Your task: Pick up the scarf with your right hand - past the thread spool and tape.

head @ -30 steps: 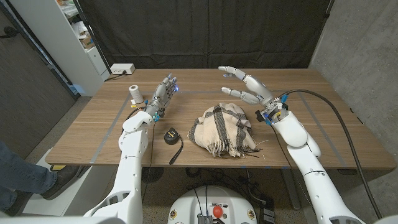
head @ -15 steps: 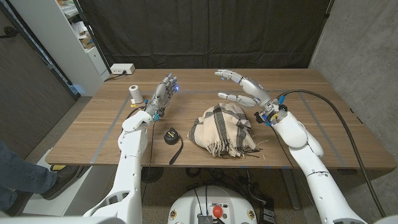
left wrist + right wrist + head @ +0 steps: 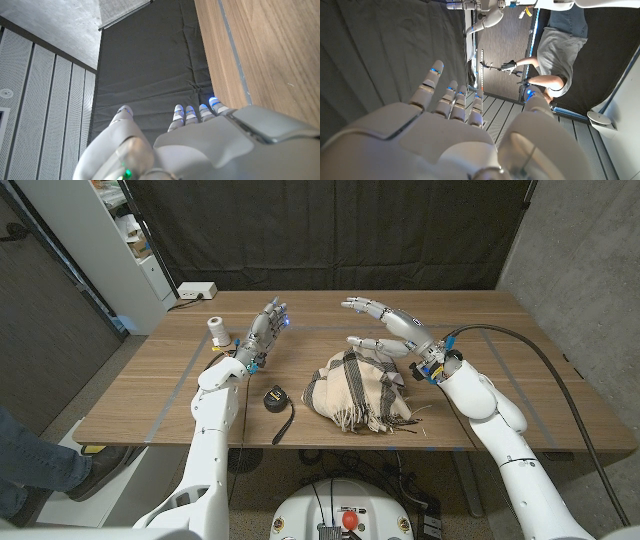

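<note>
Above the scarf, the right hand hovers spread and empty; left hand, released, stands between spool and bare tabletop.

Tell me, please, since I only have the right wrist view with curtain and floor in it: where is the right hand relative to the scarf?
Observer: In the head view the right hand hovers open above the far edge of the plaid scarf, fingers spread and not touching it.
Operator: Thank you. Is anything lying close to the scarf?
Observer: A black tape measure, its wrist strap trailing toward the near table edge, lies on the scarf's left side, apart from it.
Operator: And the thread spool?
Observer: The white thread spool stands upright near the far left of the wooden table, beside the left hand, which holds nothing.
</note>
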